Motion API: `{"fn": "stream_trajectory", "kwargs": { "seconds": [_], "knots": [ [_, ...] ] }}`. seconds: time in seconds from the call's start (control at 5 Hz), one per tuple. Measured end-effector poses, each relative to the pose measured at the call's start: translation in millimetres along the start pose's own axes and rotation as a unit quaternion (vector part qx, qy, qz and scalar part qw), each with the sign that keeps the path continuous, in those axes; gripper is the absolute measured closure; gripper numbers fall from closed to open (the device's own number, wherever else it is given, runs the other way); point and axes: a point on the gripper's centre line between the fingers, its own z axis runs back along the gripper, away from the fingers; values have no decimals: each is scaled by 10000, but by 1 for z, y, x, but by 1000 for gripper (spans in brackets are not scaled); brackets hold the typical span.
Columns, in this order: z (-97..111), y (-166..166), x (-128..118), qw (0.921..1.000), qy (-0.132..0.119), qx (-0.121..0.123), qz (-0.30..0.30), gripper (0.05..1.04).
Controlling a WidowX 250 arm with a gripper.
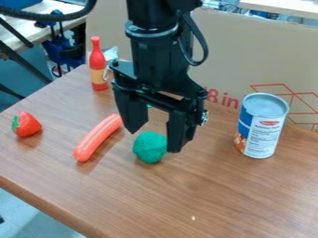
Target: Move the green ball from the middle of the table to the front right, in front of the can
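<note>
1. Surface (248,200): wood-grain, all loose items are carried on it.
2. Cardboard panel (227,51): stood upright along the far side.
3. Hand (153,141): pointed down near the middle, fingers spread wide, nothing gripped. No grasp made, nothing lifted; closing and lifting both left undone.
4. Can (262,125): stood upright at right, metal end up, apparently sealed. Contents can't be seen.
5. Red bottle (97,65): stood upright, far left, capped. Fill can't be told.
6. Sausage (97,138): laid slantwise, left of the ball, untouched.
7. Green ball (149,147): seated on the surface, just below the hand and partly overlapped by one finger; contact can't be confirmed.
8. Strawberry (26,124): placed at left, well apart from the hand.
</note>
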Motion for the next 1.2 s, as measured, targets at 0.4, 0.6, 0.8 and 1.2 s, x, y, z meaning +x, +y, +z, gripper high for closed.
{"fn": "stream_trajectory", "kwargs": {
  "seconds": [0.4,0.6,0.8,1.2],
  "knots": [
    [-14,18,19,9999,33,-96,-40,81],
    [-19,37,43,9999,-55,-118,-70,81],
    [-26,51,58,9994,-233,67,-229,81],
    [-63,64,79,9980,-426,-370,-290,81]
  ]
}}
